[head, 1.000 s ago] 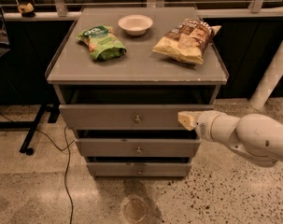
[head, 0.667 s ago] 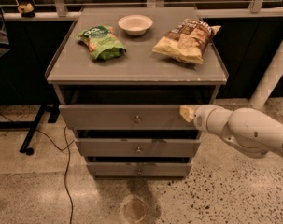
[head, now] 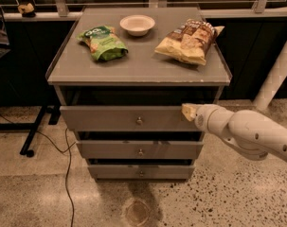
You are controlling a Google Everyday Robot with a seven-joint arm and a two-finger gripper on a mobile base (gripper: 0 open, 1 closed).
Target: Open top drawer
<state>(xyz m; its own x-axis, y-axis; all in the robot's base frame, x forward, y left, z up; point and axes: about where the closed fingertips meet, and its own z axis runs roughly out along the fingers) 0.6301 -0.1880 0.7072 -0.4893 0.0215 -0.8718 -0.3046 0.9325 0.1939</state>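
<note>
The top drawer (head: 110,118) is the upper grey front of the cabinet, with a small round metal knob (head: 139,121) at its centre. A dark gap shows above its front. My gripper (head: 188,111) is at the right end of this drawer front, at its upper edge, well right of the knob. The white arm (head: 247,134) comes in from the lower right. The drawer's interior is hidden.
Two narrower drawer fronts (head: 139,150) sit below it. On the cabinet top (head: 138,65) lie a green snack bag (head: 103,42), a white bowl (head: 137,24) and a brown chip bag (head: 188,40). A cable (head: 67,164) and a black stand foot (head: 31,136) are at the left. A white pole (head: 275,74) stands at the right.
My gripper has moved a little, without rising, near the right end of the top drawer front. The drawer front looks unmoved.
</note>
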